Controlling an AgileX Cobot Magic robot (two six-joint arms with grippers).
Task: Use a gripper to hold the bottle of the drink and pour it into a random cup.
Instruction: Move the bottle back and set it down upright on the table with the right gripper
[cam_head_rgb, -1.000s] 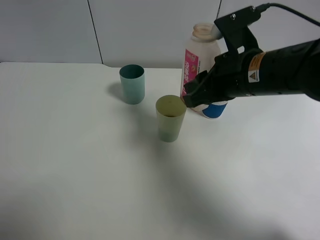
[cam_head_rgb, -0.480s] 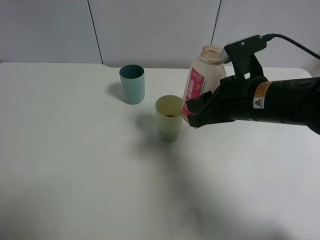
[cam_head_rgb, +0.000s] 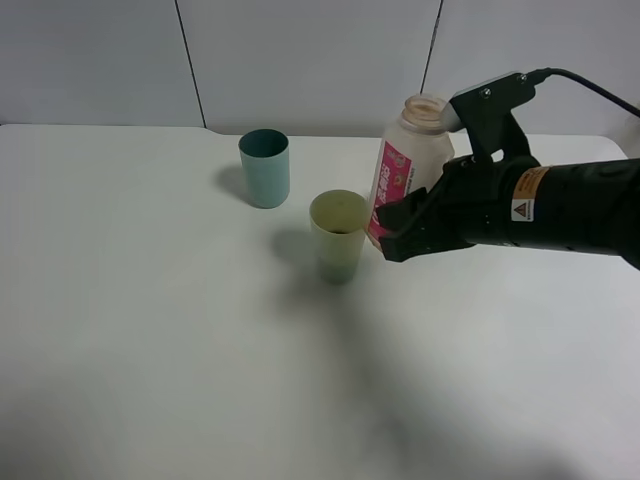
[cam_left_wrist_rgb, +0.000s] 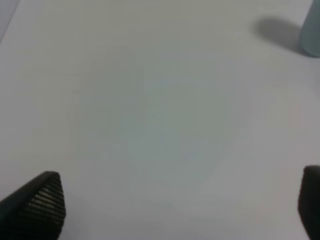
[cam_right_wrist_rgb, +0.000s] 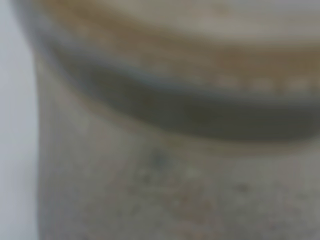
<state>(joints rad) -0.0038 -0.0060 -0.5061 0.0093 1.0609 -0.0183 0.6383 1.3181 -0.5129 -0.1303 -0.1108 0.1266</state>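
Observation:
My right gripper (cam_head_rgb: 398, 226) is shut on the bottle of the drink (cam_head_rgb: 412, 152), a whitish bottle with a pink-red label and an open wide neck. The bottle leans slightly, and the black fingers hide its base. Just left of it stands the pale yellow-green cup (cam_head_rgb: 337, 238), upright, with a little dark liquid at its bottom. The right wrist view is filled by a blurred close-up of the bottle (cam_right_wrist_rgb: 165, 160). In the left wrist view, the left gripper (cam_left_wrist_rgb: 180, 210) is open over bare table, and only its fingertips (cam_left_wrist_rgb: 42, 202) show.
A teal-green tumbler (cam_head_rgb: 265, 168) stands upright behind and left of the cup; its edge and shadow show in the left wrist view (cam_left_wrist_rgb: 312, 30). The white table (cam_head_rgb: 150, 330) runs back to a grey wall.
The right gripper has moved the bottle slightly down and tilted it, still beside the yellow-green cup. In the last half second it barely moved.

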